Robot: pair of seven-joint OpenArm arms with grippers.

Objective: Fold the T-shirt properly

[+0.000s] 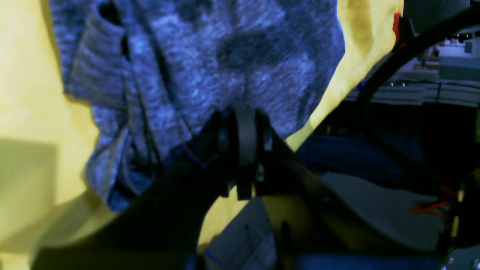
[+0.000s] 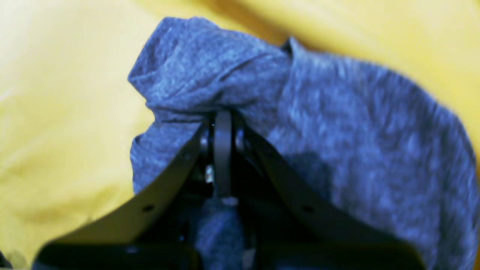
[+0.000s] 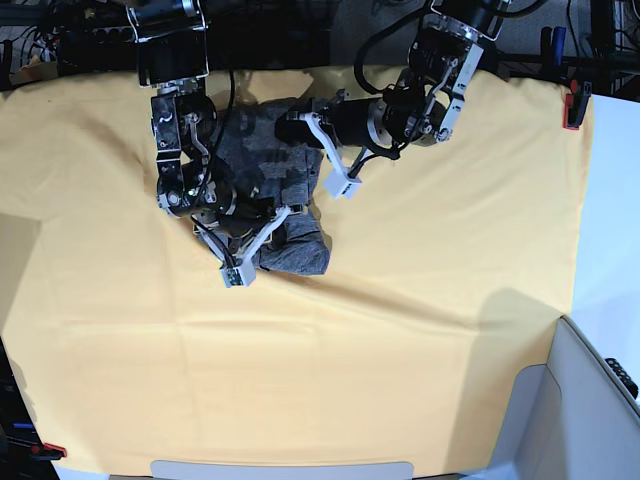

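Pinching grey knit, the left gripper (image 1: 245, 112) is showing its jaws pressed together on an edge of the T-shirt (image 1: 210, 60) in the left wrist view; the mottled cloth is bunching in folds and hanging over the yellow table cloth (image 1: 30, 97).

Right wrist view: the right gripper (image 2: 222, 116) is clamping a gathered ridge of the T-shirt (image 2: 356, 142), jaws fully together, fabric puckering just above them. Focus is soft.

Base view: the T-shirt (image 3: 290, 245) is lying crumpled near the table cloth's (image 3: 400, 330) far edge, between both arms. The right gripper (image 3: 262, 232) is gripping its lower part, the left gripper (image 3: 312, 128) its upper part.
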